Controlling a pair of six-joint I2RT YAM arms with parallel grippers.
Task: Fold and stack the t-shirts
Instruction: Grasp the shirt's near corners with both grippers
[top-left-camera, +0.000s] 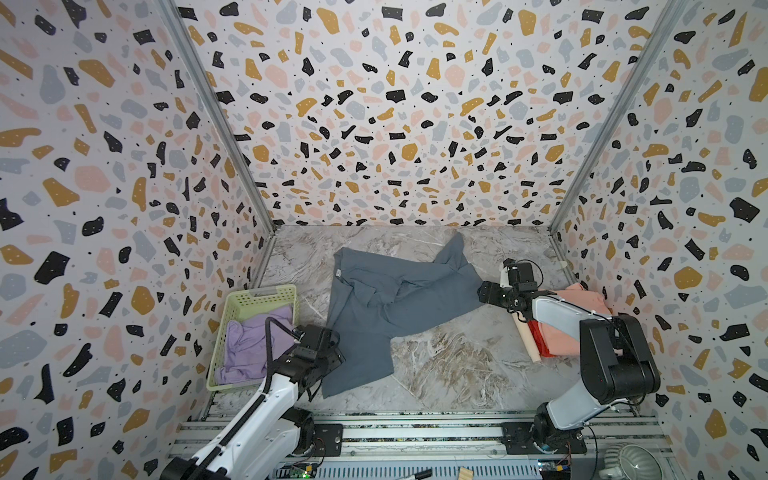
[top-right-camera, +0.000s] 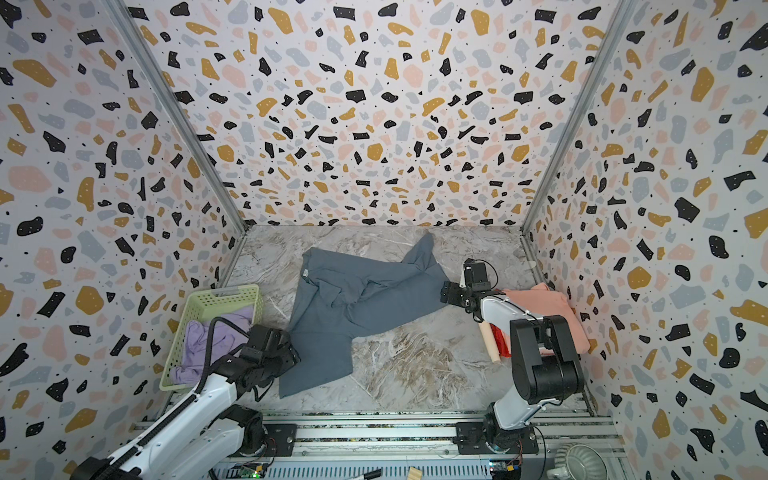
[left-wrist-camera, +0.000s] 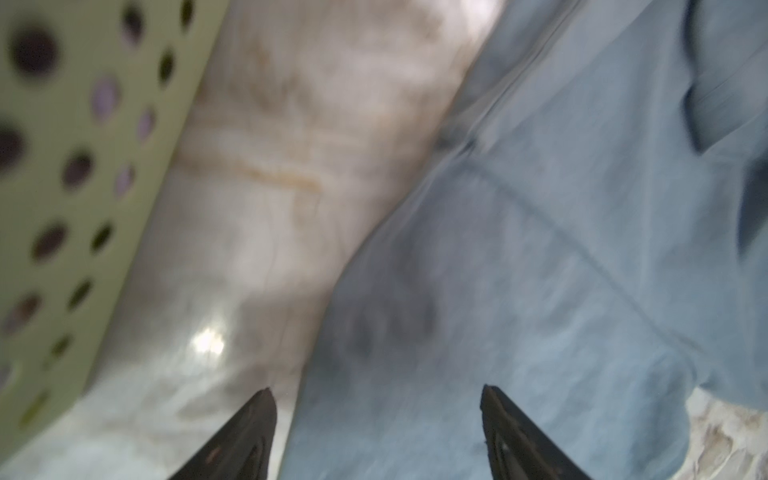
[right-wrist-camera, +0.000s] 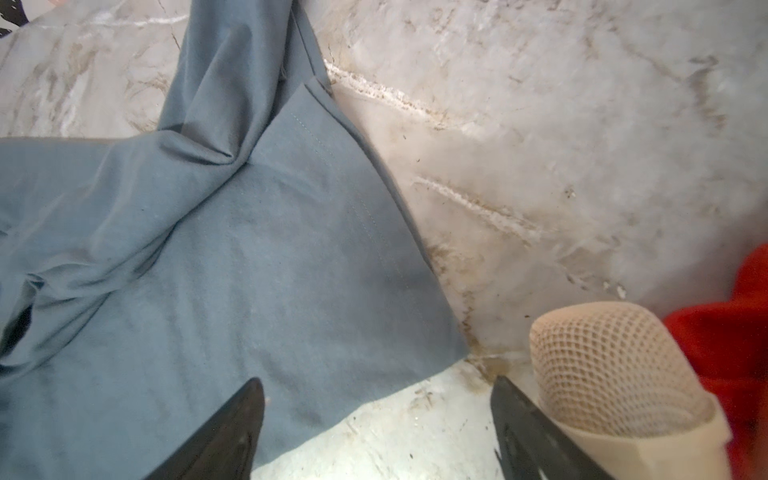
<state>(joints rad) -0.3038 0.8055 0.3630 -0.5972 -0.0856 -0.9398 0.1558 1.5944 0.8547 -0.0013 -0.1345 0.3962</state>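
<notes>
At opposite edges of the blue-grey t-shirt (top-left-camera: 374, 299), both jaws stand spread, empty.

1. Both top views are bright and evenly lit; the slate blue-grey t-shirt (top-left-camera: 386, 299) casts only faint, soft shadows.
2. Wide-angle distortion bows the patterned walls (top-left-camera: 104, 166) toward the picture edges.
3. Left wrist view: blurred throughout, with the holes of the basket (left-wrist-camera: 54, 108) smeared and a small glare spot on the marble tabletop (left-wrist-camera: 291, 124).
4. Right wrist view: sharper, and the t-shirt's stitching shows.
</notes>
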